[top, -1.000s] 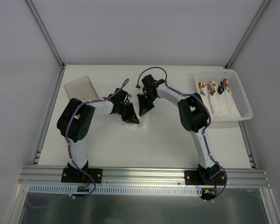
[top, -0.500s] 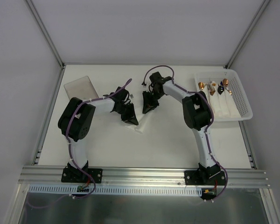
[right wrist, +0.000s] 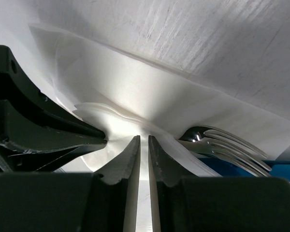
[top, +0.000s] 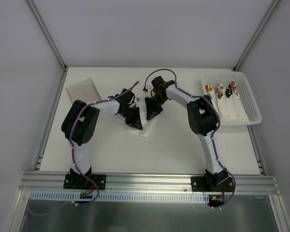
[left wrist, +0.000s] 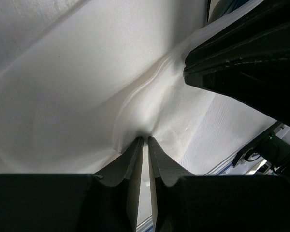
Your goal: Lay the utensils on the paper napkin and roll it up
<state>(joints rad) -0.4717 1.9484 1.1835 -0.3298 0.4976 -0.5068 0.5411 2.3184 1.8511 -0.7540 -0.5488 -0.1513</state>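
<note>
The paper napkin (top: 142,133) lies mid-table, mostly hidden under both grippers. My left gripper (top: 134,122) is shut, and in the left wrist view (left wrist: 145,140) its tips pinch a raised crease of the white napkin (left wrist: 77,96). My right gripper (top: 152,111) faces it closely. In the right wrist view (right wrist: 142,138) it is shut on the folded napkin edge (right wrist: 135,96). The fork's silver tines (right wrist: 227,145) stick out from under the fold to the right, with a blue strip (right wrist: 280,169) below them. The left gripper's fingers (right wrist: 48,133) show at the left.
A white perforated basket (top: 253,104) at the back right holds white rolls with gold and black cutlery ends (top: 222,91). A grey square sheet (top: 83,91) lies at the back left. The table's side rails run along both edges.
The right gripper swung a little right, then back left toward the left gripper. The left gripper edged slightly toward the bases. The napkin stays pinched between them.
</note>
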